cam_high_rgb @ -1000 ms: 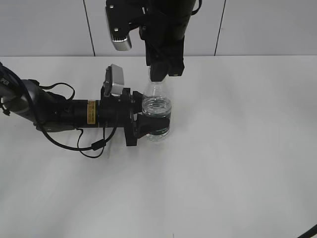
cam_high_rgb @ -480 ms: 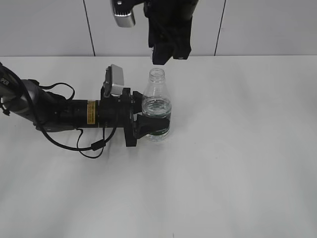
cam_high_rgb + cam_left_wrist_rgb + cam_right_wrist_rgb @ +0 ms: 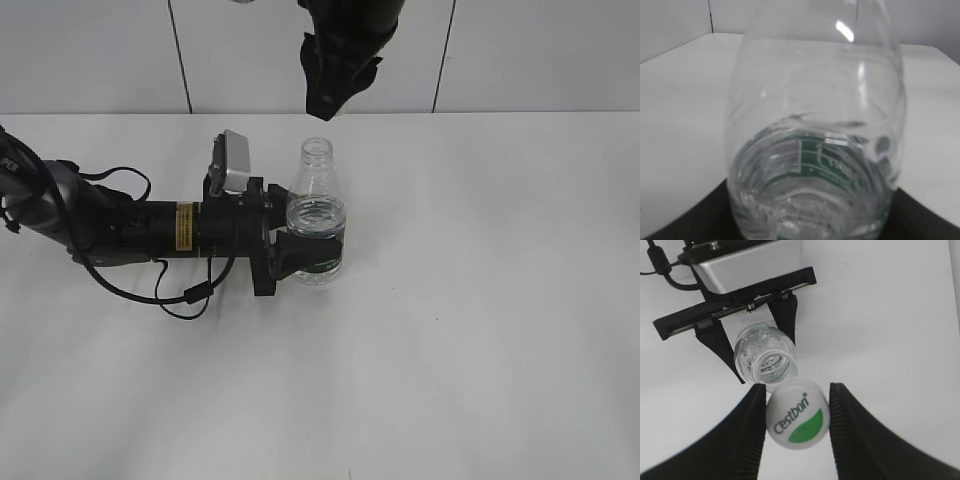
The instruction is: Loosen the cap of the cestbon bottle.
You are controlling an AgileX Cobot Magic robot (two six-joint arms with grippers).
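The cestbon bottle (image 3: 317,222) is standing upright on the white tabletop (image 3: 480,300), near its middle. The left tool (image 3: 300,252) is reaching in from the left, lying low along the tabletop, and is clamping the lower body of the bottle between its black fingers (image 3: 785,315), one on each side. The neck of the bottle is open and is carrying no closure.

The cap (image 3: 797,413) is sitting between the two dark fingers (image 3: 742,440) of the right tool (image 3: 796,415), which is closing on it from both sides. In the right wrist view the cap is lying just beside the open bottle mouth, slightly below and to the right of it in the picture. In the exterior view the right tool (image 3: 335,80) is hanging above the bottle, apart from the neck; the cap itself is hidden there.

Readable markings: the top of the cap is showing the word "Cestbon" in dark lettering with a green leaf-shaped mark beside it. The band on the bottle is dark green; in the left wrist view white lines of a logo are showing through the water (image 3: 815,165), but the lettering is too distorted to read. The left arm is carrying a yellow label (image 3: 185,226); its text is too small to read.
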